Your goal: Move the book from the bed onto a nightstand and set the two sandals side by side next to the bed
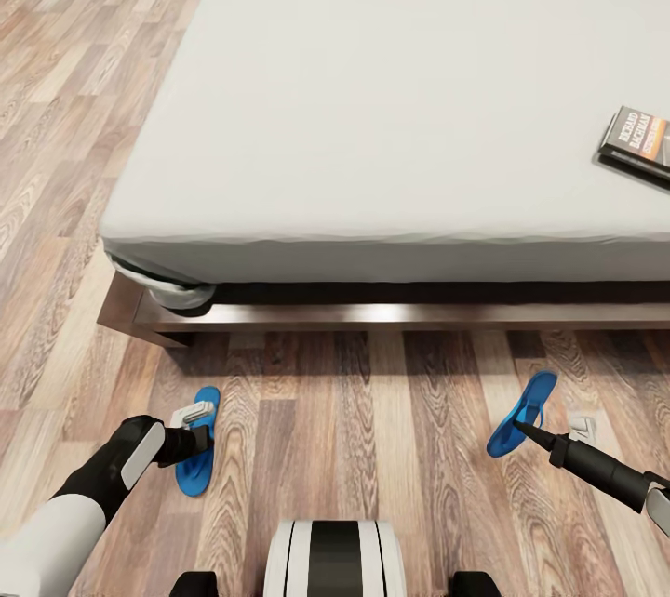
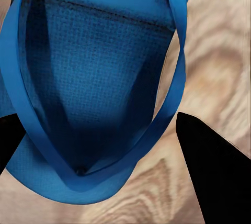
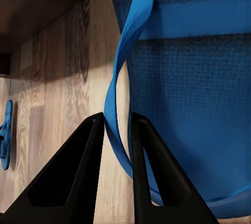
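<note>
The book lies on the bed's pale mattress near its right side. On the wood floor in front of the bed frame are two blue sandals. The left sandal lies flat, and my left gripper hangs over it, open. In the left wrist view its black fingers straddle the sandal. The right sandal is tipped on its edge. My right gripper is shut on its strap; the fingers pinch it.
Light plank floor stretches between the two sandals and along the bed's left side. The bed frame's corner juts out at the left. The robot's base sits at the near edge. The left sandal shows far off in the right wrist view.
</note>
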You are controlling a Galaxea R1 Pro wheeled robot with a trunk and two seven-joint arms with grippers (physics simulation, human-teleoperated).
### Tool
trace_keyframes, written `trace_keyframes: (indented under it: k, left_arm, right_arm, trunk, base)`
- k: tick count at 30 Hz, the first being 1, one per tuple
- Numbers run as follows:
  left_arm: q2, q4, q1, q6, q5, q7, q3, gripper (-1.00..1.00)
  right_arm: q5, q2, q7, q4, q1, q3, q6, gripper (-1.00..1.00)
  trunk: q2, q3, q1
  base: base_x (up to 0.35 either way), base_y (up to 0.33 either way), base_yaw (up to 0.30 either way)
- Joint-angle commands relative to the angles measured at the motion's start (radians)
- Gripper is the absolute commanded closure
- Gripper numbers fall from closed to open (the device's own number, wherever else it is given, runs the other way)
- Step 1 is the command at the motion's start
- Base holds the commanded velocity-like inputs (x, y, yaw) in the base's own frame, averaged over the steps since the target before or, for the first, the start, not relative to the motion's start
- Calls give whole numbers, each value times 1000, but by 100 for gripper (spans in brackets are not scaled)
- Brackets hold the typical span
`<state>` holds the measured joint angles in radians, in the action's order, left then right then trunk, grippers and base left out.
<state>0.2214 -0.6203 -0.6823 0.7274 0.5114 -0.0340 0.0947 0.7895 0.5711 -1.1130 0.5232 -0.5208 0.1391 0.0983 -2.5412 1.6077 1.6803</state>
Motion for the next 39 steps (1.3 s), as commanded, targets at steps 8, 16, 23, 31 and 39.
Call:
trace_keyframes:
  k: [8, 16, 23, 31, 39]
  left_arm:
    - [1, -1, 0, 3, -4, -4, 3, 100]
    - [1, -1, 0, 3, -3, -5, 3, 100]
    - [1, -1, 0, 3, -2, -6, 3, 100]
    - [2, -1, 0, 1, -1, -7, 3, 100]
    - [1, -1, 0, 0, -1, -7, 3, 100]
  right_arm:
    - [11, 1, -2, 0, -1, 4, 11, 100]
    - [11, 1, -2, 0, -1, 5, 11, 100]
    - [11, 1, -2, 0, 0, 5, 11, 100]
    - [11, 1, -2, 0, 0, 5, 11, 100]
    - [11, 1, -2, 0, -1, 5, 11, 100]
  trunk:
    - [-1, 20, 2]
    - [-1, 20, 2]
    - [-1, 20, 2]
    - [-1, 20, 2]
    - [-1, 20, 2]
  base:
    - [0, 0, 0]
    - [0, 0, 0]
    - [0, 0, 0]
    - [0, 0, 0]
    - [109, 0, 0]
